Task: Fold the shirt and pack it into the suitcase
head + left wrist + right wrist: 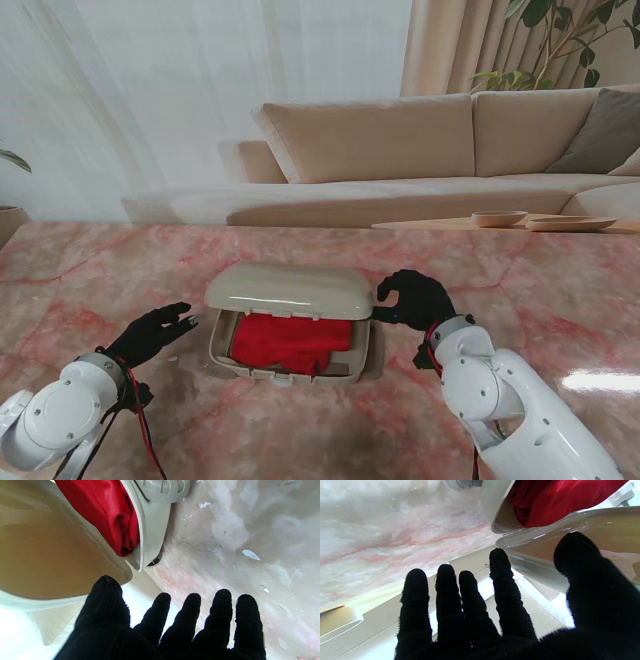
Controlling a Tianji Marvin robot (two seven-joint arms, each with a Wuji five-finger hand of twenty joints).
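A beige suitcase (290, 376) lies in the middle of the pink marble table, its lid (290, 290) tilted partway down over the base. A red shirt (290, 340) lies bunched inside and shows under the lid. My left hand (152, 335) hovers open just left of the suitcase, touching nothing. In the left wrist view the left hand (162, 630) has spread fingers, its thumb close under the lid (50, 555) beside the shirt (105, 512). My right hand (415, 298) is curled at the lid's right edge. In the right wrist view its fingers (498, 562) are apart and the index tip meets the lid (595, 527).
The marble table (100, 280) stretches wide on both sides of the suitcase. Beyond its far edge stand a beige sofa (400, 140) and a low table with a bowl (498, 217) at the far right. A wheel of the suitcase (155, 560) shows at its near left corner.
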